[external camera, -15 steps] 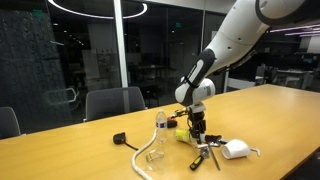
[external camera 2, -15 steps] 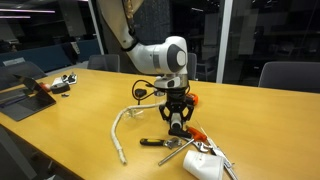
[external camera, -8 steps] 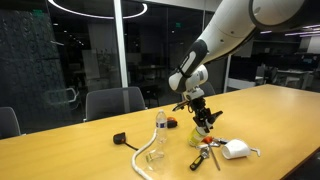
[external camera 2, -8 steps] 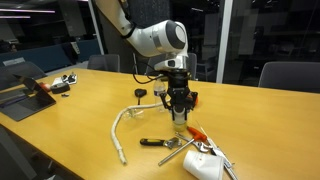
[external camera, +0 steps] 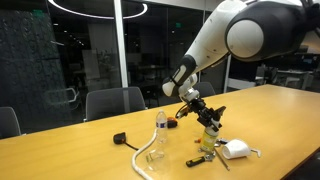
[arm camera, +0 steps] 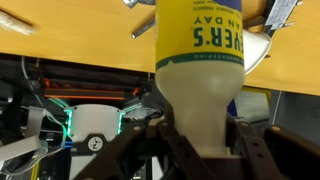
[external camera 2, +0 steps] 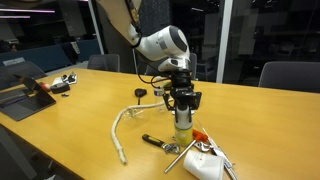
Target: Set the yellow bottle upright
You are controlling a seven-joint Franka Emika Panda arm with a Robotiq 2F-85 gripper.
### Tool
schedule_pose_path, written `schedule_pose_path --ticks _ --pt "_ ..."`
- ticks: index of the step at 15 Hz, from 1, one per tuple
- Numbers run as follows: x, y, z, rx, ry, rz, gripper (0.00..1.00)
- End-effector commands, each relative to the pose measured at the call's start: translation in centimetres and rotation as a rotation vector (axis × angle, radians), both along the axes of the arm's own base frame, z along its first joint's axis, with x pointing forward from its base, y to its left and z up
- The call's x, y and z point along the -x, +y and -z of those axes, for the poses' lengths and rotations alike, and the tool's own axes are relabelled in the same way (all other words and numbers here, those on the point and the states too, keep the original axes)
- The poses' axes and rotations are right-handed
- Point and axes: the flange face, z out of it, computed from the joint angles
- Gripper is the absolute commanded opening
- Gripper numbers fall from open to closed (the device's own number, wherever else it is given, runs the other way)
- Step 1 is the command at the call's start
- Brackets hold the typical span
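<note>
A: Entry, largest first. What fills the scene?

B: Long wooden table [external camera 2: 70, 130]. White Panda arm [external camera: 245, 35] reaches down over it from above. Grey chair [external camera: 113, 102] stands behind the table in an exterior view.

A: Items on the top?

B: A pale tube [external camera 2: 122, 128] lies curved on the wood. The clear bottle [external camera: 160, 133] with a white cap stands upright, apart from the gripper. A white object [external camera 2: 205, 166] lies at the near edge, with hand tools [external camera 2: 156, 143] just beside it.

A: End effector?

B: The gripper [external camera 2: 183, 102] points down at a slant, its fingers clamped on the top end of the yellow bottle [external camera 2: 183, 122]. In the wrist view the fingers [arm camera: 150, 150] flank the narrowing neck, with the printed label above.

A: Bottle position?

B: Hanging under the gripper, close to vertical in both exterior views, between the clear bottle and the white object. The base is at table level; I cannot tell if it touches the wood.
</note>
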Motion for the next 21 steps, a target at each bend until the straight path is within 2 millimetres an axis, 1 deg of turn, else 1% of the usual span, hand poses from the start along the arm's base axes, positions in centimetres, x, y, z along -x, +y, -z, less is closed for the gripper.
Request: schedule_pose_path --ticks 1,2,3,4,5,7,10,12,13,15,21 --pt "-1.5 0.1 1.2 0.090 0.147 -0.004 0.17" --pt "-1.6 -0.3 0.9 0.088 0.164 0.002 0.17" --pt "-1.7 -0.5 1.3 0.105 0.190 -0.002 0.17" --pt "-1.9 -0.4 1.9 0.116 0.217 -0.009 0.17" --pt "-1.9 -0.3 1.6 0.115 0.236 -0.018 0.17" --pt "-2.2 -0.2 2.4 0.126 0.265 -0.024 0.17" --pt "-2.4 -0.1 2.8 0.130 0.288 -0.028 0.17" --pt "-2.1 0.3 2.9 0.121 0.295 -0.035 0.17" --pt "-1.8 0.6 3.4 0.118 0.296 -0.031 0.17" --pt "-1.0 0.8 3.5 0.110 0.295 -0.023 0.17" --pt "0.6 0.5 4.1 0.110 0.313 0.016 0.17"
